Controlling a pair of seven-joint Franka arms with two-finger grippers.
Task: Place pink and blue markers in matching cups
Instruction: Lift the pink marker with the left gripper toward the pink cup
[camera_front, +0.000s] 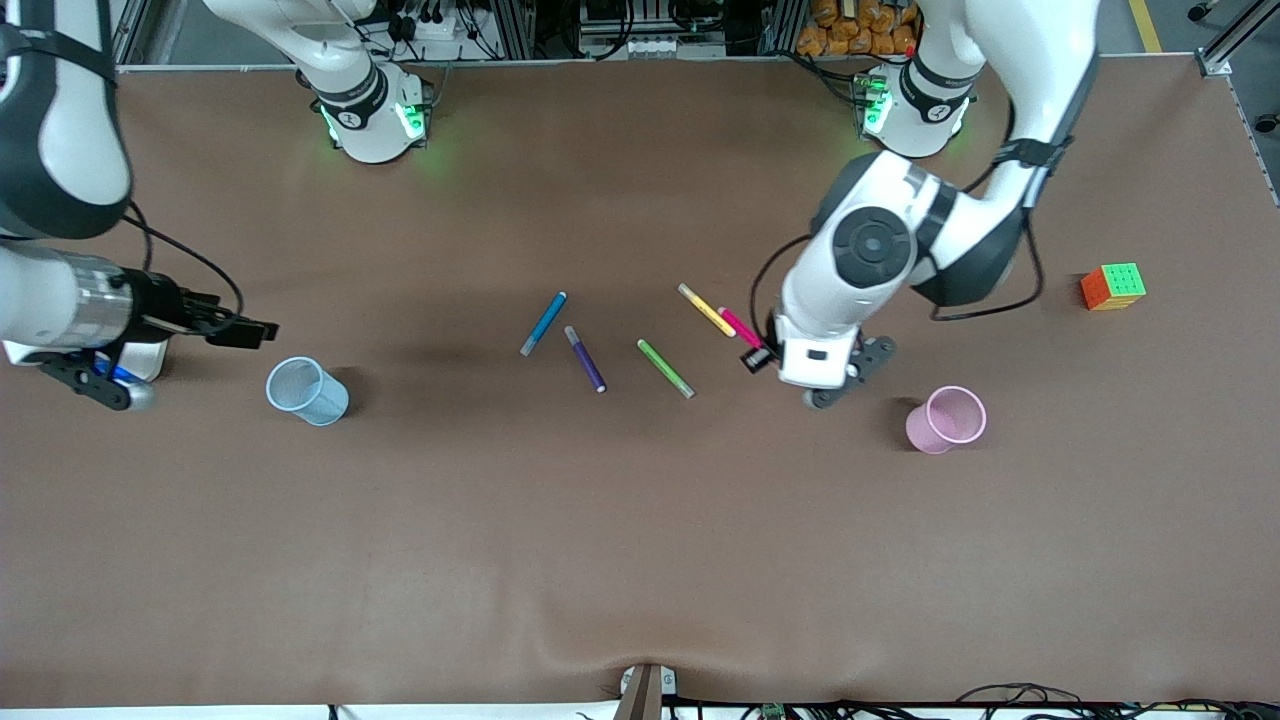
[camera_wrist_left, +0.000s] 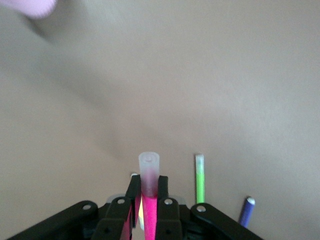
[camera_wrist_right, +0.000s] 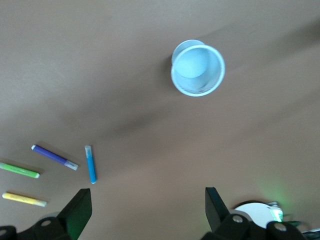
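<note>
Your left gripper (camera_wrist_left: 148, 192) is pinched on the pink marker (camera_wrist_left: 148, 175); in the left wrist view its fingers (camera_wrist_left: 132, 190) press against both sides of the marker, and the pale cap sticks out past the fingertips. In the front view this gripper is held well above the table (camera_front: 640, 560), at the end of the marker row toward the left arm's end, with the pink marker's body (camera_front: 740, 327) showing just beside the yellow marker (camera_front: 706, 310). The pink cup (camera_front: 948, 419) stands upright near the gripper, farther toward the left arm's end.

Your right gripper (camera_wrist_right: 145, 207) waits with its fingers (camera_wrist_right: 79, 210) spread wide and nothing between them, over the right arm's end of the table, near the blue cup (camera_front: 306, 391). That cup stands upright.

The blue marker (camera_front: 544, 323) lies flat on the table, well apart from the blue cup. Beside it lie the purple marker (camera_front: 585, 358) and the green marker (camera_front: 665, 368). A colour cube (camera_front: 1113, 286) rests toward the left arm's end.
</note>
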